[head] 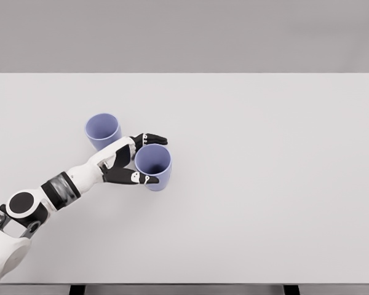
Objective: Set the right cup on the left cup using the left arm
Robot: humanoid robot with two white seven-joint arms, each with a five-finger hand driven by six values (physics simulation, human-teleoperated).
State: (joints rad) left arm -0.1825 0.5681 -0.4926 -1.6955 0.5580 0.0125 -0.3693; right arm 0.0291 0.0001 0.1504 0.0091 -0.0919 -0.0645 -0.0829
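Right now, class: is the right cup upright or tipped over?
Upright. The right cup shows its open rim facing up, with the left robot hand around its sides.

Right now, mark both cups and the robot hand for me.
Left cup (103, 131), head view, inner wall.
Right cup (155, 167), head view, inner wall and front.
Left robot hand (149, 158), head view, between thumb and fingertips at the cup.
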